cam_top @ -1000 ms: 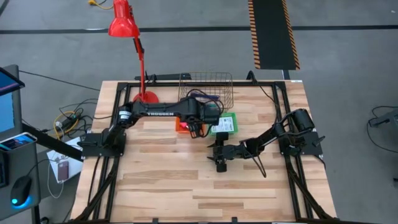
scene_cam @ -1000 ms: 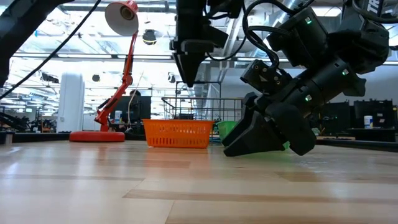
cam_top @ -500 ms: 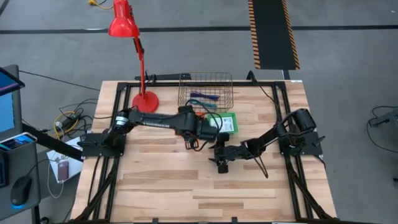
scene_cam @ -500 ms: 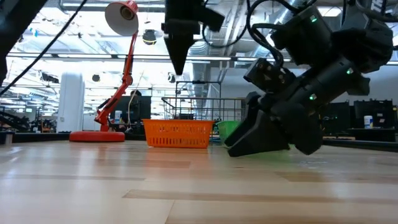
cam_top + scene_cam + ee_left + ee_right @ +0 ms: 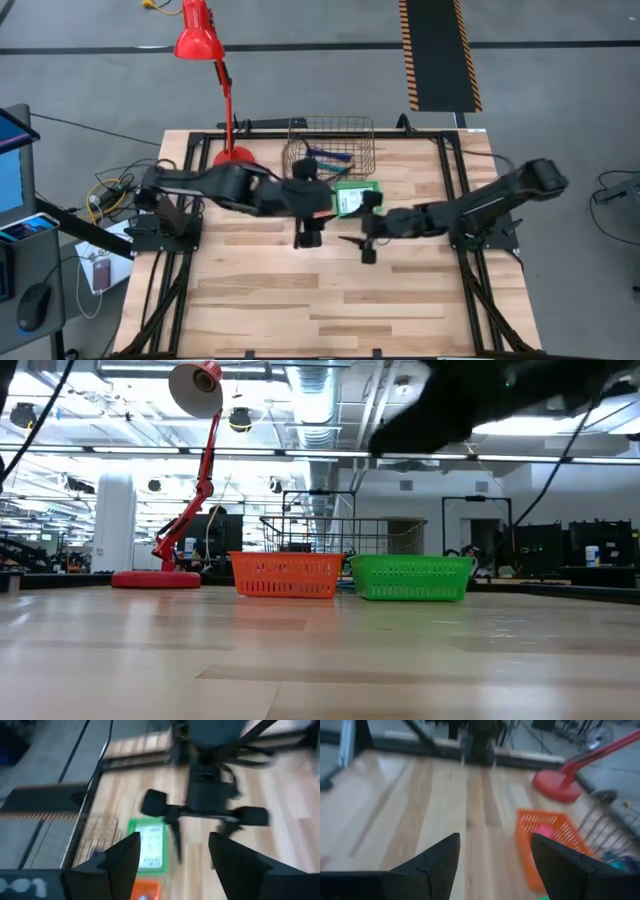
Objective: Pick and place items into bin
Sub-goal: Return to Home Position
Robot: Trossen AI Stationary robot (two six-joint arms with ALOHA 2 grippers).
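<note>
Inspection note: 1 red desk lamp (image 5: 195, 35) stands on the wooden table (image 5: 300, 300), base at its back-left corner. 1 hazard-striped black mat (image 5: 437, 55) lies on the floor beyond.

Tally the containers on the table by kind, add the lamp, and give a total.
Plastic bins: 2 (orange bin, green bin)
Wire basket: 1
Red lamp: 1
Total: 4
</note>
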